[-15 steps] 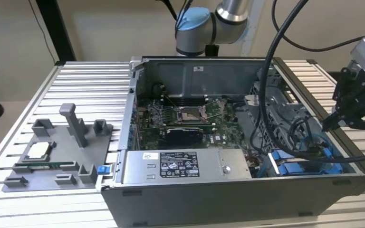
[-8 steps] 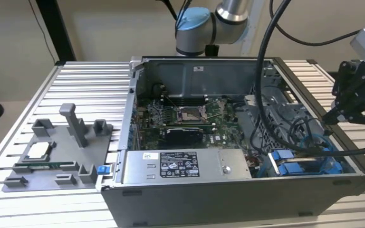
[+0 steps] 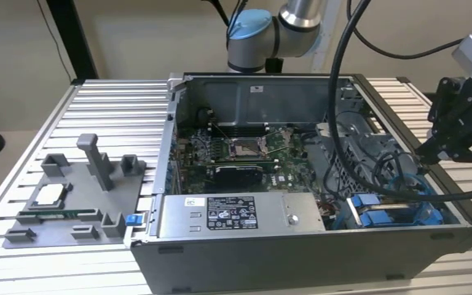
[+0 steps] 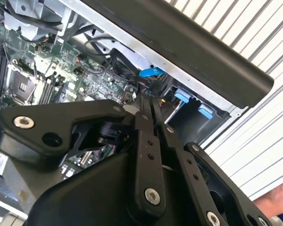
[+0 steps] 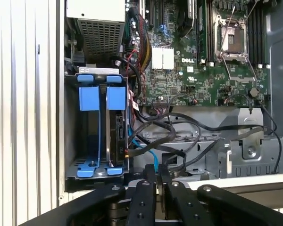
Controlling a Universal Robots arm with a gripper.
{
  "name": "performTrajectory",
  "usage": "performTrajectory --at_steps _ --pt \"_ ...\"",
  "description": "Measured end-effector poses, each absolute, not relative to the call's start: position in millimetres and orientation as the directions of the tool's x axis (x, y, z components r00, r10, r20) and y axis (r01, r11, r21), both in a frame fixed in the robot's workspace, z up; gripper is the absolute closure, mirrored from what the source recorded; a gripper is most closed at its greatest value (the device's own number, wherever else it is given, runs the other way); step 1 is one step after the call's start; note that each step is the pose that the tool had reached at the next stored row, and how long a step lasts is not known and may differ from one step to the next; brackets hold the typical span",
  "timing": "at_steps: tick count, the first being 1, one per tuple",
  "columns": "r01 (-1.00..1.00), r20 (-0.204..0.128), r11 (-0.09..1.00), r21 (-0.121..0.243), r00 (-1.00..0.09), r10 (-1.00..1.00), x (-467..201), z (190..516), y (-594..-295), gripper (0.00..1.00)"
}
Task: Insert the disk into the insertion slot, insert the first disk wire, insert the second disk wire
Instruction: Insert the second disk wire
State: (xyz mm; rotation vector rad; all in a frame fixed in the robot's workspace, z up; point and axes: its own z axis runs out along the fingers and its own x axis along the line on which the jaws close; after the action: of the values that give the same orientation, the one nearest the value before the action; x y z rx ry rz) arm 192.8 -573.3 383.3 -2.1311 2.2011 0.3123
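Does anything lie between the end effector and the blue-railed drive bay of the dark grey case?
Yes: in the first wrist view, looped black cables and a thin light-blue wire cross the space between the end effector and the blue-railed drive bay.

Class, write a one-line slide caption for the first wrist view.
Gripper over the open case, near the slot.

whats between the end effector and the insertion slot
In the first wrist view, loose black cables and a light blue cable run between the end effector and the insertion slot.
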Motion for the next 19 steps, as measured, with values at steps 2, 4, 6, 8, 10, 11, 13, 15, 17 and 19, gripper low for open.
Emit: performTrajectory --at_steps 2,4,6,8,10,11,13,15,17,19 --pt "-0.995 -0.176 0.018 0.102 -0.036 -0.984 193.0 382.1 -573.3 0.0" --pt "-0.995 -0.171 0.013 0.101 -0.03 -0.985 193.7 380.7 -573.3 0.0" --pt "-0.995 -0.166 0.005 0.099 -0.021 -0.986 194.6 379.7 -573.3 0.0" --pt "-0.995 -0.161 -0.004 0.096 -0.011 -0.987 195.9 378.7 -573.3 0.0" --pt "-0.995 -0.154 -0.014 0.095 -0.001 -0.988 197.1 377.7 -573.3 0.0" --pt "-0.995 -0.151 -0.018 0.094 0.003 -0.989 197.5 377.1 -573.3 0.0" --pt "-0.996 -0.147 -0.023 0.09 0.01 -0.989 198.3 375.7 -573.3 0.0" --pt "-0.996 -0.144 -0.028 0.083 0.016 -0.989 199.1 374.1 -573.2 0.0" --pt "-0.997 -0.143 -0.03 0.074 0.019 -0.99 199.6 372.2 -573.3 0.0" --pt "-0.998 -0.143 -0.03 0.064 0.021 -0.99 199.7 370.6 -573.3 0.0"
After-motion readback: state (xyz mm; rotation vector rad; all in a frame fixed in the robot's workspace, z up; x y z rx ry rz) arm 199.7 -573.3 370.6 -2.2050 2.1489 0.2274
